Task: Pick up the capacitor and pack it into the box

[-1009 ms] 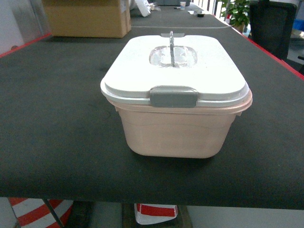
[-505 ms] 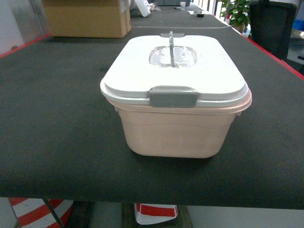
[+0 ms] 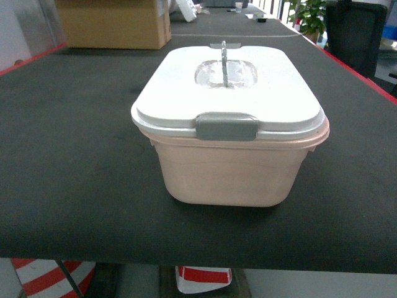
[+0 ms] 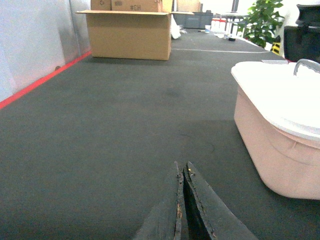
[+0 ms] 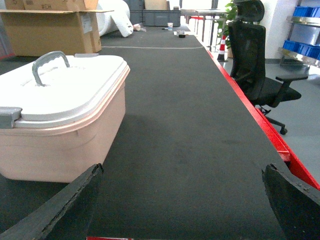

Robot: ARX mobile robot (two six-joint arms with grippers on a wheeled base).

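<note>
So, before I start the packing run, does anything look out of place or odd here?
Two things. The box sits squarely on the table, but its white lid is on with the front latch down. And no capacitor shows in any view. The left tool is shut and empty, the right tool open.

Long desk covered in dark grey felt-like matting, red edging down both sides. Brown cardboard carton at the far left end, flaps open, some black print on the flap. White bag-ish bundle just right of the carton, can't tell what exactly. Few tiny bits further back on the desk, too small to make out. Black office chair on wheels off the right side, on the grey floor. Potted green plant behind, near the far right corner. Blue plastic bins on a shelf far right. Red-and-white striped barrier under the near edge.
</note>
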